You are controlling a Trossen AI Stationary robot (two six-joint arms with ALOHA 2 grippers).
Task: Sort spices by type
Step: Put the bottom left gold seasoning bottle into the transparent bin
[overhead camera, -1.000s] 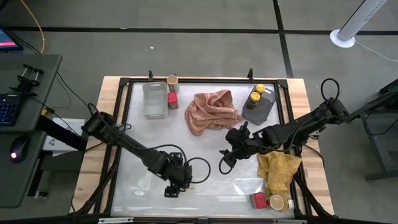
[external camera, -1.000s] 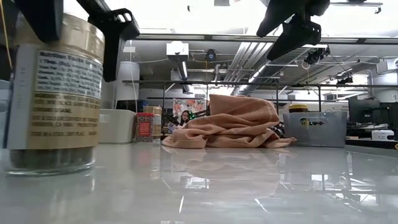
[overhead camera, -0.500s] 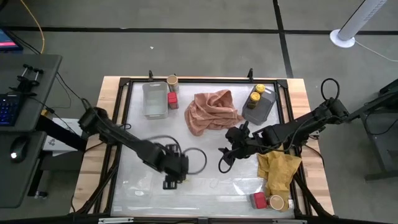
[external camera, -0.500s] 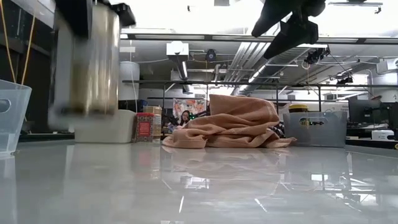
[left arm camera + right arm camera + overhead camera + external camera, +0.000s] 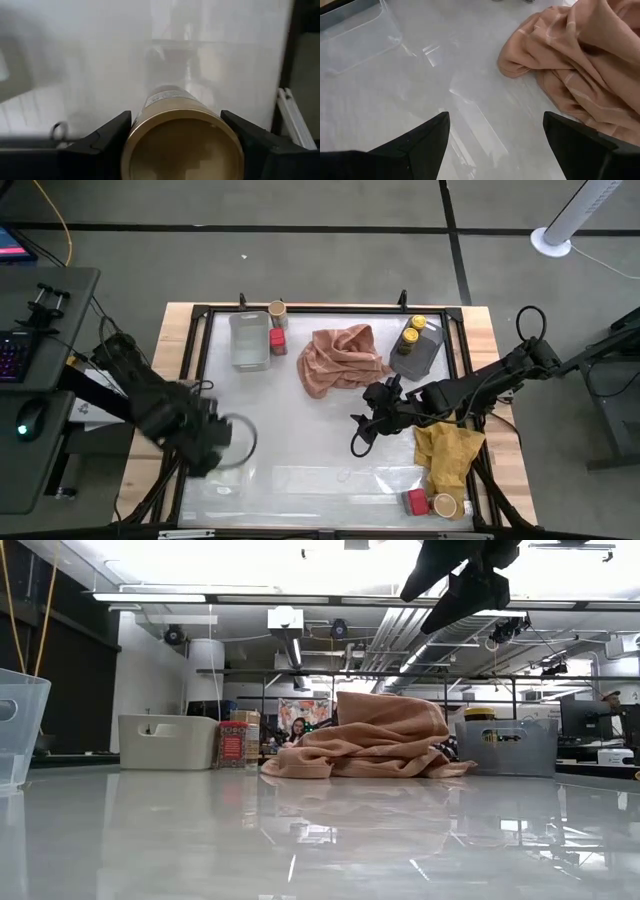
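Note:
My left gripper [image 5: 208, 448] is over the table's left edge, shut on a round spice jar with a tan lid [image 5: 182, 150]. My right gripper [image 5: 362, 442] hangs open above the table's middle [image 5: 495, 125], just near of the pink cloth [image 5: 340, 358]. Another tan-lidded jar [image 5: 277, 310] and a red box [image 5: 277, 340] stand beside the clear tray [image 5: 248, 340]. Two yellow-lidded jars [image 5: 411, 335] stand in the grey tray [image 5: 420, 358]. A red box [image 5: 417, 502] and a tan-lidded jar [image 5: 445, 505] stand at the near right corner. My left gripper pinches the tan-lidded jar between its two fingers [image 5: 107, 137], one on each side of the round wall just below the lid [image 5: 150, 112]. The fingers come from above, pointing down. The jar's lid faces the wrist camera and its body points down at the table.
A yellow cloth [image 5: 448, 455] lies on the right, near my right arm. The pink cloth is heaped at the far middle [image 5: 375, 740]. A black frame [image 5: 190, 370] rims the table. In the low view a clear container wall [image 5: 20, 730] stands at the left.
My left gripper has lifted the tan-lidded jar off the near middle of the table and carried it fast toward the table's left edge, out of the low view. The gripper first closed on the jar.

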